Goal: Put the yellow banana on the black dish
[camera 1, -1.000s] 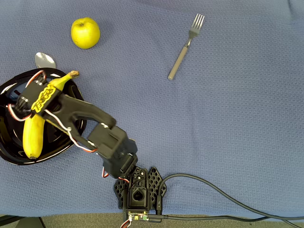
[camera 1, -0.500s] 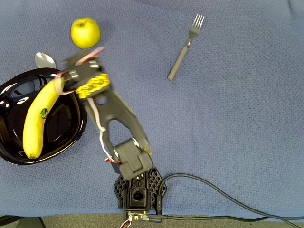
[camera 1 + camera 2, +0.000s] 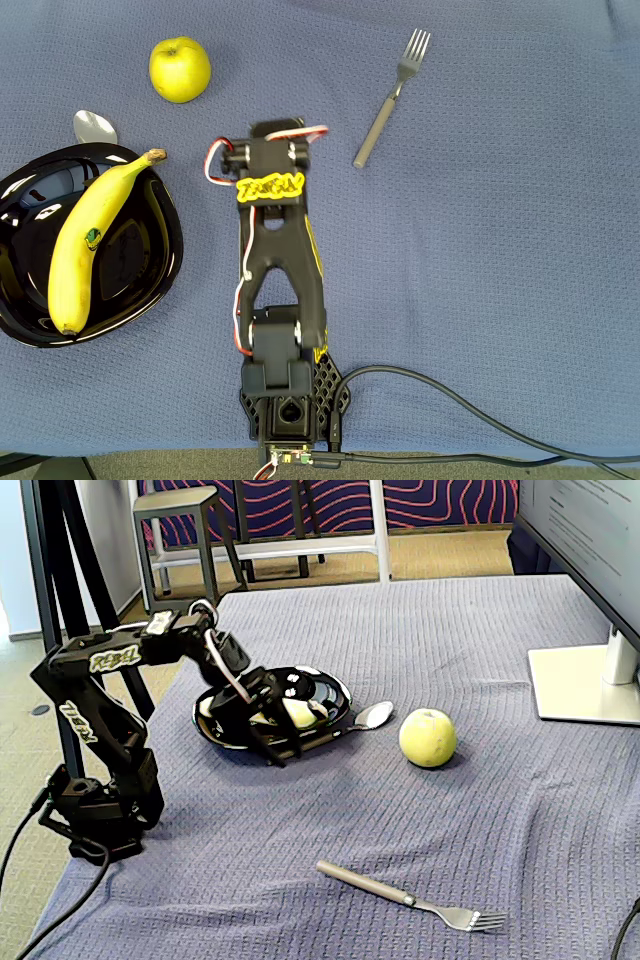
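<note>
Yellow curved banana point(image 3: 88, 240): lies across the glossy black wavy-rimmed dish point(image 3: 160, 268), far left in the overhead view.
Black two-finger gripper point(image 3: 278, 745): off the banana, right of dish; whether parted or closed, cannot tell.

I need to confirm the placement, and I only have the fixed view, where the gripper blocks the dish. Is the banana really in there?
Observer: Yes. In the overhead view the yellow banana lies across the inside of the black dish.
Operator: Which way does it lie?
Observer: It lies diagonally. The brown stem tip pokes just over the upper right rim, and the blunt end sits inside the lower left rim.
Operator: Is the arm touching any of it?
Observer: No. From overhead, the arm stands to the right of the dish, with bare blue cloth between them.
</note>
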You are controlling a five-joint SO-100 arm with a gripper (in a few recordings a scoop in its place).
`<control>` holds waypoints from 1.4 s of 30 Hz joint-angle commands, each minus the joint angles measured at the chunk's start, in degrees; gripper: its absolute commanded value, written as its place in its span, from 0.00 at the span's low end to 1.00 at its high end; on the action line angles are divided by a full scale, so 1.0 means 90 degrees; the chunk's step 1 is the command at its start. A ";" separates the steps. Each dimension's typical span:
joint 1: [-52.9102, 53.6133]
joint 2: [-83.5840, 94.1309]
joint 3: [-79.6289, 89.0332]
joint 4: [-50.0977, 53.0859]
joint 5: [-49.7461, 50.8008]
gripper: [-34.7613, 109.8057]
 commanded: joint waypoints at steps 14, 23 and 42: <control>0.0244 0.2920 0.1416 0.1328 0.0742 0.24; 0.0215 0.4414 0.2295 0.1201 0.0625 0.24; 0.0479 0.4922 0.3320 0.0908 -0.0068 0.24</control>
